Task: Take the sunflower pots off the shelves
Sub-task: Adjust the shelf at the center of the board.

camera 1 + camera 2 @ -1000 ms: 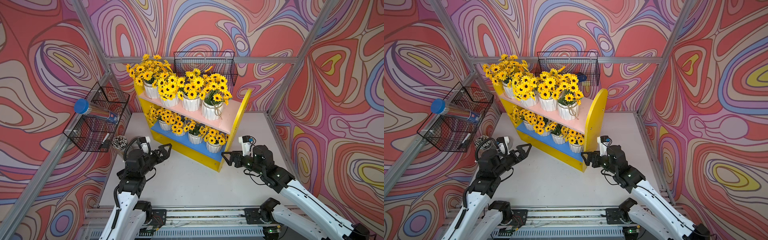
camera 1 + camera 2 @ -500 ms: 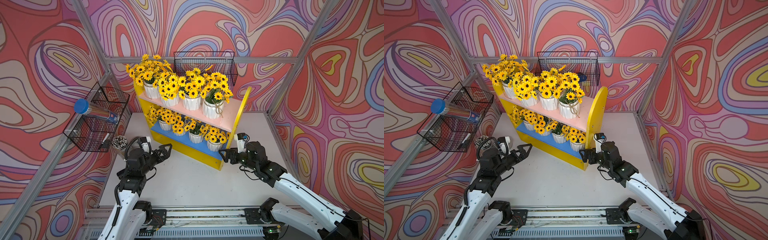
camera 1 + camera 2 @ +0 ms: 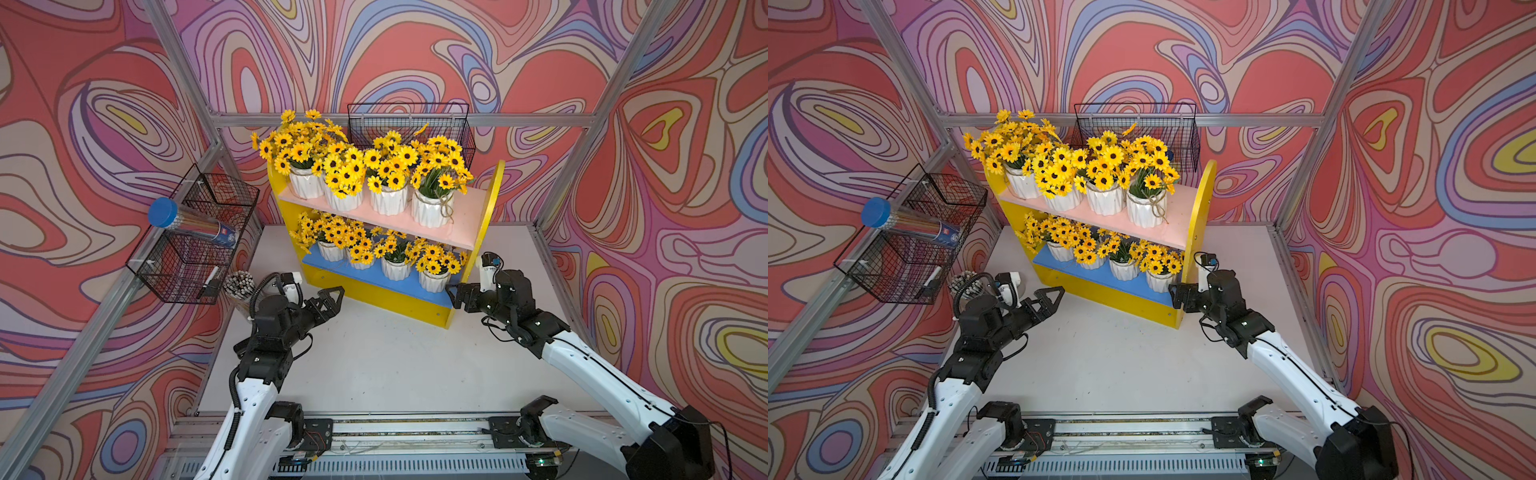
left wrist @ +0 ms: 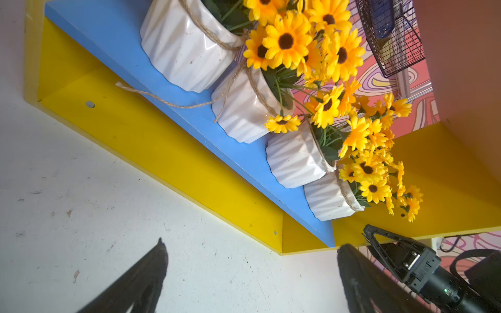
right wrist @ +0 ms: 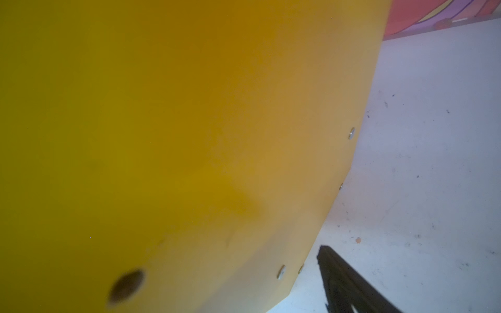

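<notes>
In both top views the lower sunflower pots (image 3: 394, 268) are largely covered by their own blooms and the pink board (image 3: 465, 224). The pencil jar (image 3: 239, 284) is partly hidden behind the left arm (image 3: 270, 320). The label on the blue-capped tube (image 3: 195, 226) is too small to be read. The right wrist view is mostly filled by the blurred yellow side panel of the shelves (image 5: 162, 135), with every pot hidden behind it. Only one finger (image 5: 341, 279) of the right gripper (image 3: 454, 293) is seen there, cropped by the frame edge, so the jaws' spacing cannot be told. In the left wrist view the left gripper (image 4: 251, 244) fingers and one pot (image 4: 184, 46) are cropped
</notes>
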Tool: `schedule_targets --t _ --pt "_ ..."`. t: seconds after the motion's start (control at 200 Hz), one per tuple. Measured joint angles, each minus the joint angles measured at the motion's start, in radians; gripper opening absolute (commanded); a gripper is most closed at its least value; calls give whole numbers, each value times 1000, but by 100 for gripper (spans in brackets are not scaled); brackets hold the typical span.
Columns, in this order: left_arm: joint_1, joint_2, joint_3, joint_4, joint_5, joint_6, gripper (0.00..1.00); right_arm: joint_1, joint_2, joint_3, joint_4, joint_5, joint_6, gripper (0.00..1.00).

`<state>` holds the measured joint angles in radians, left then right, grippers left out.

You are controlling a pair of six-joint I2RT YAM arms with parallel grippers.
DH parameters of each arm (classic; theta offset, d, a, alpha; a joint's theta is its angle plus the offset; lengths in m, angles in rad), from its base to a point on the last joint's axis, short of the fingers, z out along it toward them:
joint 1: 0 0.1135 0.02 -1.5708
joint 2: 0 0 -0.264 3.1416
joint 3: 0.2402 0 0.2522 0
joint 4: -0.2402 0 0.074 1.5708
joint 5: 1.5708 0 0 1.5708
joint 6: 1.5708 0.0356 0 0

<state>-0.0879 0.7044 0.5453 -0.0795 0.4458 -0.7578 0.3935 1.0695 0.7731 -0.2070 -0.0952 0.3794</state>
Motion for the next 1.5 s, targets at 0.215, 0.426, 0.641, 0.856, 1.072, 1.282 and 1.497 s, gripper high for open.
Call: schedule_targets --t 0.215,0.426,0.641,0.856,1.072,1.282,1.497 --pt "0 0 43 -34 3 24 99 -76 100 65 10 -39 -30 89" --pt "0 -2 51 -56 7 29 99 -174 187 126 33 -86 -43 90" --pt "0 0 51 -82 6 40 99 -224 290 212 41 -103 -45 89" --pt "0 36 56 -93 6 51 99 -257 391 312 30 -110 -59 89" --pt "0 73 92 -101 1 60 99 -277 447 365 22 -148 -75 89" --pt "0 77 112 -114 -20 82 99 -292 466 409 -51 -192 -114 90" --pt "0 84 143 -146 -48 110 100 -295 465 408 -51 -198 -124 91"
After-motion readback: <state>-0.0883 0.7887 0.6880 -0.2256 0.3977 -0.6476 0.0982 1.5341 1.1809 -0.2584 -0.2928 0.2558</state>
